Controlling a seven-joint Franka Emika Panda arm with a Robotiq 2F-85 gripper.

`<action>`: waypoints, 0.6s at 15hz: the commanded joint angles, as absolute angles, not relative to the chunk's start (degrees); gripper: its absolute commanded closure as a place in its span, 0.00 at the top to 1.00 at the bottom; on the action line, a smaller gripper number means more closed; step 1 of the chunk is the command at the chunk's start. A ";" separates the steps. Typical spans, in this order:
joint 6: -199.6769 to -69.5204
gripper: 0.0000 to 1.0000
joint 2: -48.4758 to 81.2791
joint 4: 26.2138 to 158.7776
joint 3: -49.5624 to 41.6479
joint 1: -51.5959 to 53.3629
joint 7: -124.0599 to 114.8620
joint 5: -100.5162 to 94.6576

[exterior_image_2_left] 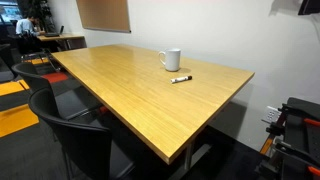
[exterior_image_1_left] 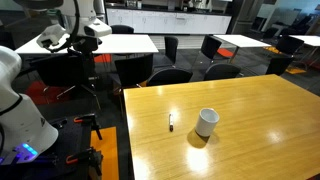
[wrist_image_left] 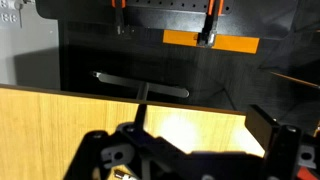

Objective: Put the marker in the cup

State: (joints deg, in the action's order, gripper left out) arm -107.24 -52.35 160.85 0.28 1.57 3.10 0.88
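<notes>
Low in the wrist view, a dark gripper (wrist_image_left: 188,148), spread wide, with nothing between its fingers. Just beneath it, the near edge of a wooden table (wrist_image_left: 60,120). Past that edge, dark floor, a grey T-shaped table foot (wrist_image_left: 140,90) and an orange strip (wrist_image_left: 210,42) beside a dark panel.

Out on the tabletop in both exterior views, a plain white cup (exterior_image_1_left: 206,122) (exterior_image_2_left: 171,60), upright, mouth open. Near the cup but apart from it, a short white marker with a dark cap (exterior_image_1_left: 171,123) (exterior_image_2_left: 181,78), flat on the wood, touched by nothing.

Off the table's side in an exterior view, the robot's white arm (exterior_image_1_left: 15,100), well apart from cup and marker. Around the table, black chairs (exterior_image_1_left: 170,75) (exterior_image_2_left: 70,130).
</notes>
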 commanded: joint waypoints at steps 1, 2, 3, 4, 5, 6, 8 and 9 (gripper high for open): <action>-107.12 1.00 -52.27 160.98 0.16 1.72 2.98 0.78; -107.12 1.00 -52.16 161.22 0.16 1.72 2.98 0.78; -107.12 1.00 -52.03 161.28 0.16 1.72 2.98 0.78; -107.12 1.00 -51.92 161.28 0.16 1.72 2.98 0.78; -107.12 1.00 -51.87 161.28 0.16 1.72 2.98 0.78; -107.12 1.00 -51.86 161.28 0.16 1.72 2.98 0.78; -107.12 1.00 -51.86 161.28 0.16 1.72 2.98 0.78; -107.77 1.00 -51.58 161.15 0.21 1.59 3.09 0.44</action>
State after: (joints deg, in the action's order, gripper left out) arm -107.23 -51.87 161.29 0.28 1.56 3.10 0.88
